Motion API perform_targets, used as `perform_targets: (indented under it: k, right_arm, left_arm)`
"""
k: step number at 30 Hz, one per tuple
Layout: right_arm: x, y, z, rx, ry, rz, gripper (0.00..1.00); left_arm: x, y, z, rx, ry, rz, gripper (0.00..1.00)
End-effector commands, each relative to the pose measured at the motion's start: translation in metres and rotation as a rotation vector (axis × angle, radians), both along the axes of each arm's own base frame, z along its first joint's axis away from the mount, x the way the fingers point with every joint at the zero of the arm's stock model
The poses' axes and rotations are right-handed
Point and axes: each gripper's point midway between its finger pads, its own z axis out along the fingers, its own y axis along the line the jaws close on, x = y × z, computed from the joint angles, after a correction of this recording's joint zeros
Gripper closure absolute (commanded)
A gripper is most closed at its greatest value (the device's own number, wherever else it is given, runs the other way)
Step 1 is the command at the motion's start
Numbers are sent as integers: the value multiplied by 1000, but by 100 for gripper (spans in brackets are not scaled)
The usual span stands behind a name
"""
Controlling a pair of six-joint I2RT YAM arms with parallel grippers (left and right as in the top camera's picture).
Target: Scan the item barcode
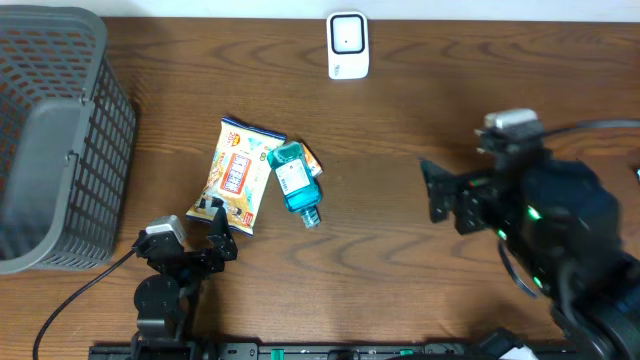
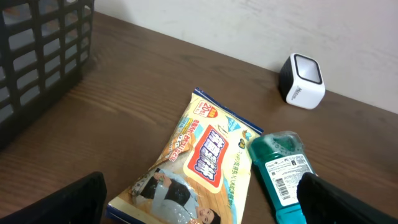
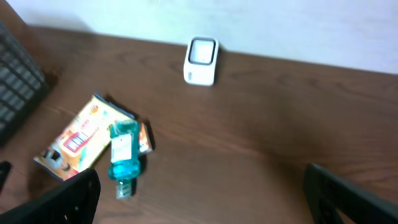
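From above, my left tool sits at the near edge of the desk, spread wide and holding nothing, its tips just beside the lower corner of the snack bag. My right tool is well off to the right, also wide and empty, pointing toward the middle. The bottle lies on its side, overlapping the right edge of the snack bag and a small orange packet. The scanner stands at the far edge, and only this view shows most of the basket at the far left.

My left wrist camera gives what the others do not: the bottle's label faces up, with its barcode readable. The orange packet is hidden here.

My right wrist camera is blurred and farther off. It shows the scanner's face toward me, and the orange packet peeking out beside the bottle; the barcode is too small to make out.

Counted: two tools, one bottle, one snack bag, one orange packet, one scanner, one basket.
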Motion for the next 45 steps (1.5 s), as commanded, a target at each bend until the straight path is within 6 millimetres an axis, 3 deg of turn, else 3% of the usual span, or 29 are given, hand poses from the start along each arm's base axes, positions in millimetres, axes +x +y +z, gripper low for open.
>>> perform_targets:
  k: [1, 6, 8, 12, 15, 18, 21, 26, 29, 31, 39, 45]
  right_arm:
    - [10, 4, -7, -6, 20, -16, 1]
    - [46, 51, -45, 0, 141, 85, 1]
    - [62, 75, -76, -8, 230, 135, 1]
    - [93, 101, -146, -75, 391, 146, 1]
    - [117, 129, -183, -44, 435, 200, 1]
    - [134, 158, -193, 60, 429, 270, 1]
    - [150, 173, -192, 135, 394, 286, 1]
    - [167, 164, -202, 85, 355, 245, 1]
    - [172, 162, -215, 165, 422, 239, 4]
    - [175, 164, -226, 227, 471, 270, 9]
    - [184, 195, -267, 476, 605, 421, 17]
    - [162, 228, -287, 524, 694, 507, 22]
  left_arm:
    - [0, 3, -14, 10, 32, 14, 2]
    - [0, 3, -14, 10, 32, 14, 2]
    - [0, 3, -14, 10, 32, 14, 2]
    - [0, 3, -14, 10, 32, 14, 2]
    - [0, 3, -14, 10, 32, 14, 2]
    - [0, 3, -14, 10, 32, 14, 2]
    - [0, 3, -14, 10, 32, 14, 2]
    - [0, 3, -14, 10, 32, 14, 2]
    - [0, 3, -14, 10, 32, 14, 2]
    - [0, 3, -14, 10, 32, 14, 2]
    - [0, 3, -14, 10, 32, 14, 2]
    - [0, 3, -14, 10, 32, 14, 2]
